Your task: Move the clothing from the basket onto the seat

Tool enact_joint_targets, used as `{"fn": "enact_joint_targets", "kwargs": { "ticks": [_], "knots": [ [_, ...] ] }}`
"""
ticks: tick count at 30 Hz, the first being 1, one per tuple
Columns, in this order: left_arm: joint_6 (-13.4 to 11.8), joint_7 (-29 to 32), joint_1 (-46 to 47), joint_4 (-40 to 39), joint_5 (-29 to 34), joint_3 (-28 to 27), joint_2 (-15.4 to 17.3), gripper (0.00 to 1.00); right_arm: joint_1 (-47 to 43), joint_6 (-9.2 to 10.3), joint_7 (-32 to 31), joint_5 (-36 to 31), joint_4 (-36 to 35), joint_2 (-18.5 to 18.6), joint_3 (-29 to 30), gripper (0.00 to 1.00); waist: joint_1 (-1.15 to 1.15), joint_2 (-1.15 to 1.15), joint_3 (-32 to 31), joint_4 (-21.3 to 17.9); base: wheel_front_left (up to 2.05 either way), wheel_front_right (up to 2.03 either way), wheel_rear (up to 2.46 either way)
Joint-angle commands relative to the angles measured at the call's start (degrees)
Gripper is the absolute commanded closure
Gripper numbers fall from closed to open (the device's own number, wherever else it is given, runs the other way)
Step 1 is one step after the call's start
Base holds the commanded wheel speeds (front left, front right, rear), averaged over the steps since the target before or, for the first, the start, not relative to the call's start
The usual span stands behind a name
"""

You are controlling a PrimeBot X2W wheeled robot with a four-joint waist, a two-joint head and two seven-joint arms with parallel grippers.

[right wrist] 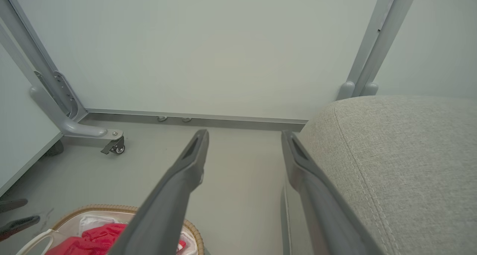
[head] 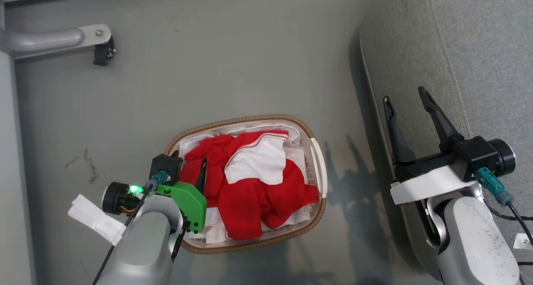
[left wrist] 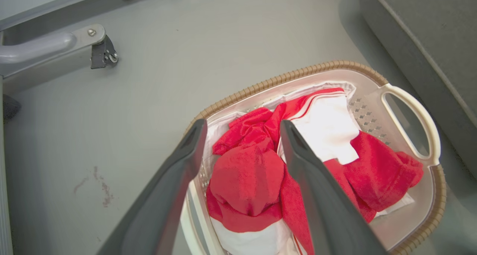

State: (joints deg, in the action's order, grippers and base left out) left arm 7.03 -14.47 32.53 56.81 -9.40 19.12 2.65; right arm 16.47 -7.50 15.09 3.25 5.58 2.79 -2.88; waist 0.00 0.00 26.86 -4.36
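Observation:
The basket [head: 316,160] stands on the grey floor, full of crumpled red clothing [head: 245,193] with a white panel on top. My left gripper [head: 189,162] hovers open over the basket's left end. In the left wrist view its fingers [left wrist: 175,180] straddle a red bulge of the clothing [left wrist: 248,176], one finger by the basket rim [left wrist: 268,84], the other above the garments. My right gripper [head: 404,94] is open and holds nothing, above the near edge of the seat [head: 458,47]. Its own view has the gripper [right wrist: 244,133] beside the seat [right wrist: 402,165], with the basket [right wrist: 123,209] lower left.
A metal frame leg with a small caster [head: 102,51] sits on the floor at the far left, also seen as the caster [right wrist: 115,147] against a pale wall panel [right wrist: 205,53]. A faint stain [head: 89,168] marks the floor left of the basket.

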Motion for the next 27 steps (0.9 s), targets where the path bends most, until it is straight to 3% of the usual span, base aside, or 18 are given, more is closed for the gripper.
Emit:
{"fn": "enact_joint_targets", "kwargs": {
  "ticks": [1, 10, 21, 22, 23, 24, 25, 27],
  "knots": [
    [0.17, 0.53, 2.46, 1.96, 0.70, 0.61, 0.43, 0.00, 1.26, 0.02, 0.12, 0.64, -0.42, 0.19, -0.13, 0.00, 0.00, 0.00, 7.48, -4.85, 0.00, 0.00, 0.00],
    [0.22, 1.79, 9.79, 11.86, 0.76, 2.37, 2.40, 0.00, 3.50, 0.03, 0.12, 3.28, -1.36, 0.18, -1.67, 0.00, 0.00, 0.00, 13.70, -8.06, 0.00, 0.00, 0.00],
    [-0.34, 6.08, 12.62, 16.04, 0.64, 3.49, 5.14, 0.00, 4.77, 0.03, 0.12, 5.84, -1.31, 0.18, -3.31, 0.00, 0.00, 0.00, 16.54, -10.05, 0.00, 0.00, 0.00],
    [-0.35, 6.80, 12.52, 16.21, 0.39, 3.41, 5.15, 0.15, 4.86, 0.03, 0.12, 5.96, -1.25, 0.18, -3.39, 0.00, 0.00, 0.00, 16.58, -10.13, 0.00, 0.00, 0.00],
    [-0.35, 7.22, 12.43, 16.32, 0.28, 3.36, 5.11, 0.55, 4.87, 0.03, 0.12, 6.02, -1.15, 0.18, -3.45, 0.00, 0.00, 0.00, 16.58, -10.16, 0.00, 0.00, 0.00],
    [-0.35, 7.38, 12.33, 16.43, 0.15, 3.44, 5.03, 0.86, 4.88, 0.03, 0.12, 6.17, -1.03, 0.18, -3.46, 0.00, 0.00, 0.00, 16.51, -10.18, 0.00, 0.00, 0.00],
    [-0.34, 7.53, 12.21, 16.48, 0.06, 3.48, 4.91, 1.00, 4.88, 0.02, 0.12, 6.29, -0.95, 0.18, -3.42, 0.00, 0.00, 0.00, 16.41, -10.16, 0.00, 0.00, 0.00],
    [-0.30, 7.61, 11.62, 16.60, -0.34, 3.50, 4.61, 1.00, 4.73, 0.02, 0.12, 6.40, -0.70, 0.18, -3.32, 0.00, 0.00, 0.00, 15.97, -10.04, 0.00, 0.00, 0.00]
  ]
}}
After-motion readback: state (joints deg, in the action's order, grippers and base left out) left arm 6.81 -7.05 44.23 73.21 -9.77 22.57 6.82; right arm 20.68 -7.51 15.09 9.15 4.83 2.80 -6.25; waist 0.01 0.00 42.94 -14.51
